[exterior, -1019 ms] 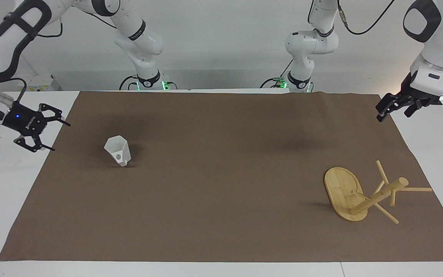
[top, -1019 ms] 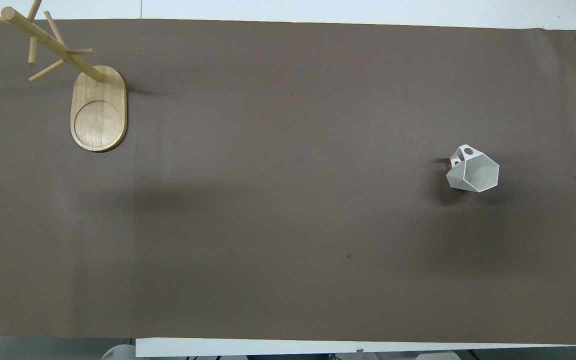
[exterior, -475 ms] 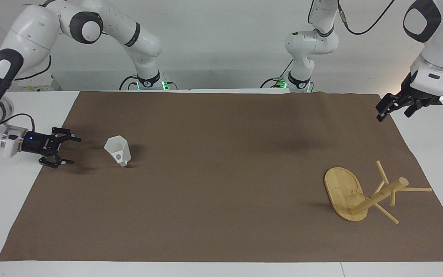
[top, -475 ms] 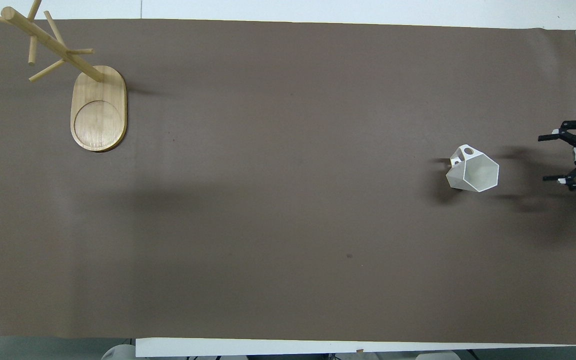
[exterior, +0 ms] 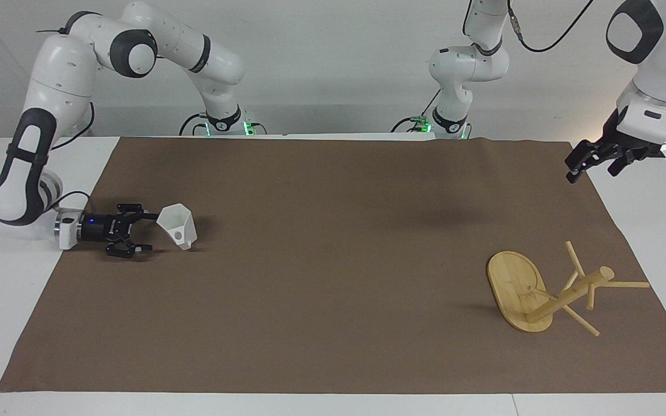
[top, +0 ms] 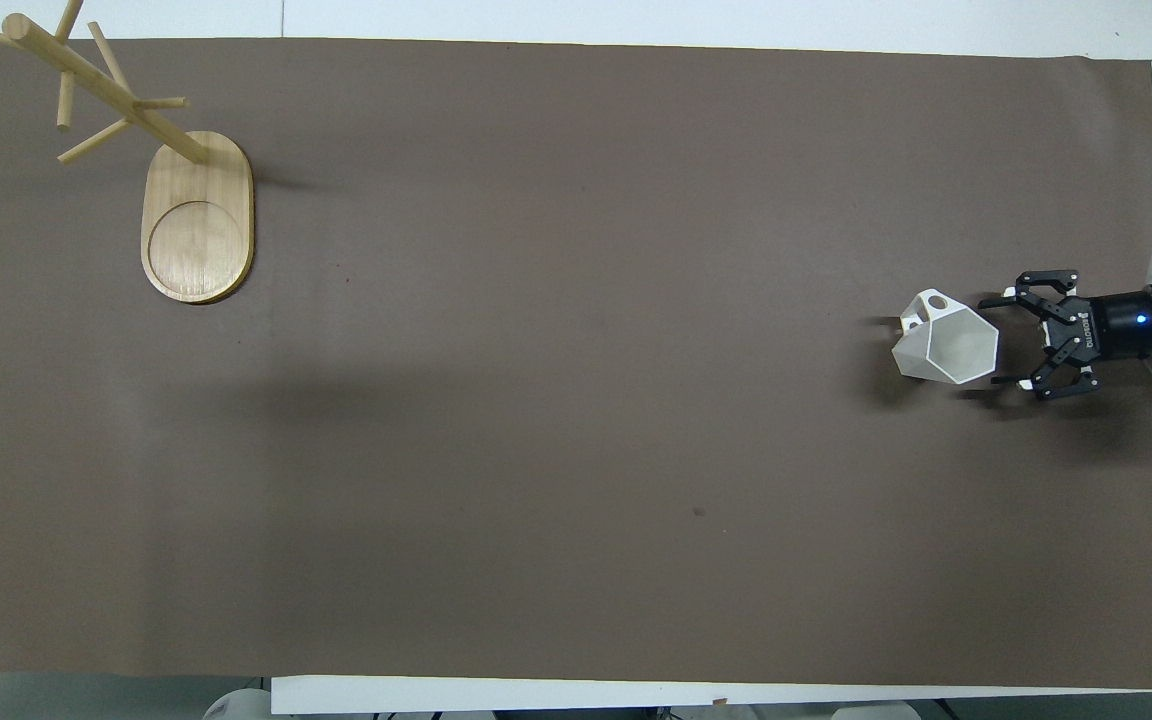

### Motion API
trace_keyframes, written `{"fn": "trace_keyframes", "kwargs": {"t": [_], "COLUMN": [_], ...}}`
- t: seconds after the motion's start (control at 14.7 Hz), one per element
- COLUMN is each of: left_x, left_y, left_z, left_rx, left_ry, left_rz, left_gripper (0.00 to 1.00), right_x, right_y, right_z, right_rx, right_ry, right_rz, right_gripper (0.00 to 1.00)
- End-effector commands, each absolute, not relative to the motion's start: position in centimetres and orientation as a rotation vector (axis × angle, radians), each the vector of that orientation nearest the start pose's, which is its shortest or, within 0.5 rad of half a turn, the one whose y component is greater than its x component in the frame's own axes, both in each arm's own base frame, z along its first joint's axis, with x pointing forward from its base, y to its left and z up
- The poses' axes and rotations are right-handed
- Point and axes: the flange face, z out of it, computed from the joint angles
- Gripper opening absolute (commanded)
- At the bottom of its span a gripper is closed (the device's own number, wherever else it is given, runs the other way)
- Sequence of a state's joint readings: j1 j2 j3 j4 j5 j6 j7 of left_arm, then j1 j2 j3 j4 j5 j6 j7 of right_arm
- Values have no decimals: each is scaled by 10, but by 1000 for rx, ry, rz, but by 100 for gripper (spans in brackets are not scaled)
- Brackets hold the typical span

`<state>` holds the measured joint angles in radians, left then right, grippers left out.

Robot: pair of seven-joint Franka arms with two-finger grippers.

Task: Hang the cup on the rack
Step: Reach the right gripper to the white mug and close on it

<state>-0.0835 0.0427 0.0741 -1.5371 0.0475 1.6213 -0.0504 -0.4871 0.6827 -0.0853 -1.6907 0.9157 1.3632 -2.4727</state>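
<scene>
Beside the cup [exterior: 177, 227], right gripper [exterior: 149, 233] fingers spread, low

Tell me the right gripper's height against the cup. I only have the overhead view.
Observer: The right gripper is low, level with the cup. It lies sideways just above the brown cloth with its fingers open.
Operator: Report whether the cup is off the cloth.
Observer: No. It stands on the cloth on its narrow base, rim up.
Operator: Give me the left gripper; I see only a black sliver.
Observer: The left gripper waits raised over the cloth's edge at the left arm's end, apart from the rack.
</scene>
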Motion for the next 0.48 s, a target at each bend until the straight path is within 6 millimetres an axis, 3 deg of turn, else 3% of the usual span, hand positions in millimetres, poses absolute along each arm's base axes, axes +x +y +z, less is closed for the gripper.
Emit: {"fn": "trace_keyframes", "kwargs": {"t": [0.0, 0.41], "left_x": [567, 567], "left_y": [0, 0], "left_z": [621, 621], "left_rx": [-3100, -3100], "left_ry": [-71, -71], "left_rz": [-73, -73], "left_gripper": [100, 100], "right_x": [537, 529], "right_y": [-200, -172], "right_z": [206, 198], "right_rx": [-1390, -1328], "right_ry": [-1417, -1438], "right_rz": [-983, -978], "right_gripper": [100, 100]}}
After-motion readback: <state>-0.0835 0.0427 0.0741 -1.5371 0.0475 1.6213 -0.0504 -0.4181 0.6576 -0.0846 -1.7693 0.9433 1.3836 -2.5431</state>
